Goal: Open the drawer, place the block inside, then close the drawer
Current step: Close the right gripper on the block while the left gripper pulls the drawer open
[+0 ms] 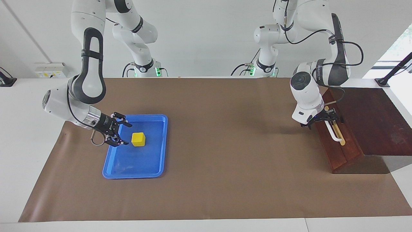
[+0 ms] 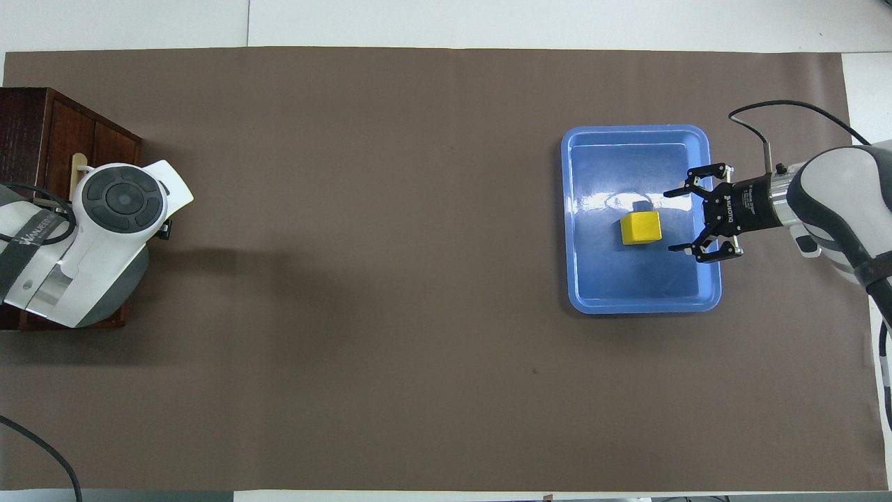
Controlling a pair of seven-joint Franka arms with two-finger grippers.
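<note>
The yellow block [image 1: 138, 139] lies in a flat blue tray [image 1: 133, 176] toward the right arm's end of the table; it also shows in the overhead view [image 2: 641, 228]. My right gripper [image 1: 128, 133] is open, low over the tray's edge, its fingers pointing at the block and a little apart from it; it also shows from overhead [image 2: 670, 222]. The dark wooden drawer [image 1: 338, 151] is shut in its box at the left arm's end. My left gripper [image 1: 331, 118] is at the drawer's white bar handle [image 1: 336, 137]. In the overhead view the left arm's wrist hides this gripper.
The brown mat [image 1: 225, 145] covers the table between the tray and the drawer box [image 1: 370, 119]. The box also shows in the overhead view [image 2: 63, 132], partly covered by the left arm.
</note>
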